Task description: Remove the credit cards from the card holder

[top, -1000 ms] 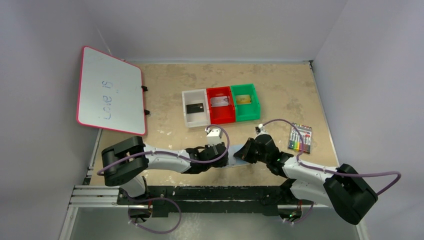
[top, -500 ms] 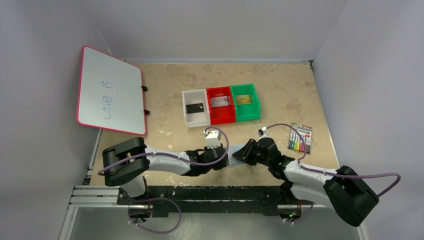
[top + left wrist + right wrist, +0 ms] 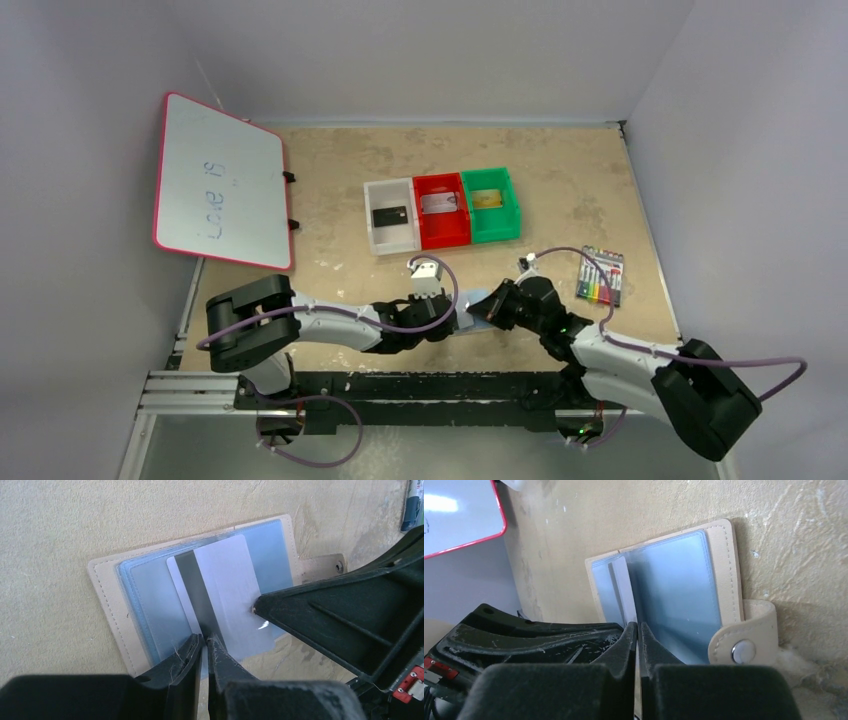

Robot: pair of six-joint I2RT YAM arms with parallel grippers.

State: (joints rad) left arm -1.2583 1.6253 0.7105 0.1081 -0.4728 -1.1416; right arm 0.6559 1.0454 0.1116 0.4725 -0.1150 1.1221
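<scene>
Tan tabletop [image 3: 560,180], and near its front edge I see the card holder [image 3: 145,595] lying open between both arms. A pale striped card [image 3: 230,590] sticks out of it. My left gripper [image 3: 204,647] pinches that card's near end, its fingers a sliver apart. My right gripper [image 3: 638,630] is pressed fully together, tips against the card's long edge. Whether it nips the card, I cannot tell.

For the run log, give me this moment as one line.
left claw: shut on striped card | right claw: shut, tip on same card | card holder: open, flat
</scene>
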